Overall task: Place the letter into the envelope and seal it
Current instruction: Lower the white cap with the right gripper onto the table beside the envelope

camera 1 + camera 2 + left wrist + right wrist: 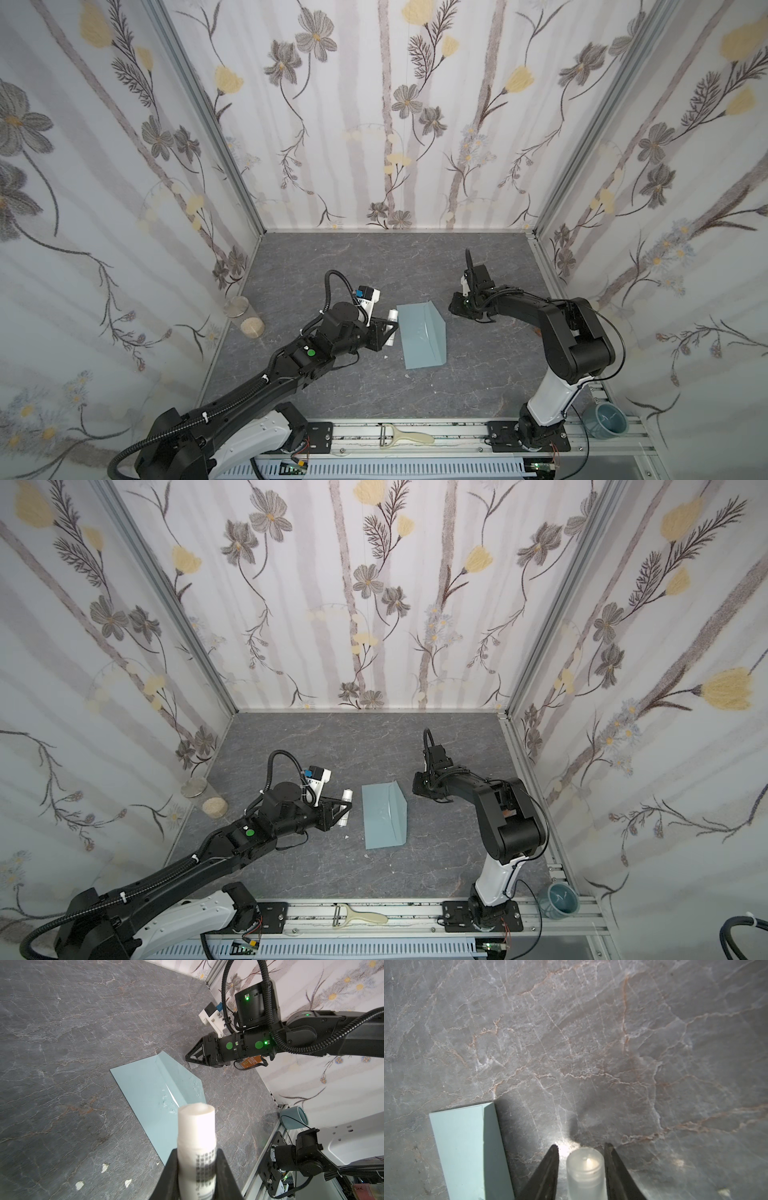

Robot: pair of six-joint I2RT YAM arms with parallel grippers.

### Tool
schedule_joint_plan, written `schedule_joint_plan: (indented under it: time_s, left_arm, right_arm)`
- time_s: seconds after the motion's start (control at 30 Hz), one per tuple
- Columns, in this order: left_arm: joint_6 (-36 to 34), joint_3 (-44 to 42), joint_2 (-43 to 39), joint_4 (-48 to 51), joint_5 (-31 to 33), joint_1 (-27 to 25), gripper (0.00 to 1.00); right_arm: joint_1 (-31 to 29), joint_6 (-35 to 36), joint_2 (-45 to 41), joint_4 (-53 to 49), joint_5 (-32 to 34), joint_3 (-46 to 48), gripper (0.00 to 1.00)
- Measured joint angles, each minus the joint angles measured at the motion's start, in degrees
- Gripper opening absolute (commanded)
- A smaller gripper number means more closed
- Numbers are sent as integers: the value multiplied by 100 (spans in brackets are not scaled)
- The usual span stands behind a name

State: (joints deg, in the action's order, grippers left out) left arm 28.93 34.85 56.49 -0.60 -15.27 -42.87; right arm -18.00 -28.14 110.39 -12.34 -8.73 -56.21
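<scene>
The blue-grey envelope (419, 336) (382, 816) lies flat mid-table, its flap (176, 1076) half raised along the right side, with glue smears near the fold. The letter is out of view. My left gripper (388, 328) (196, 1153) is shut on an uncapped white glue stick (196, 1126) just left of the envelope. Right of the envelope, my right gripper (453, 308) (581, 1147) sits low at the table. Its jaws stand apart around a translucent cap (585, 1167), with a gap showing on one side.
A glass jar (245, 318) stands by the left wall. A peeler (405, 436) lies on the front rail and a blue cup (604, 419) at the front right corner. White crumbs (105, 1167) dot the table near the envelope.
</scene>
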Motion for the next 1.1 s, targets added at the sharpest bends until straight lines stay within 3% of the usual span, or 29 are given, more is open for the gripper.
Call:
schedule_joint_plan:
  time_s: [1.1]
  left_arm:
    - [96, 2, -17, 0, -2, 11, 0]
  right_arm:
    - [92, 234, -584, -557, 780, -50, 45]
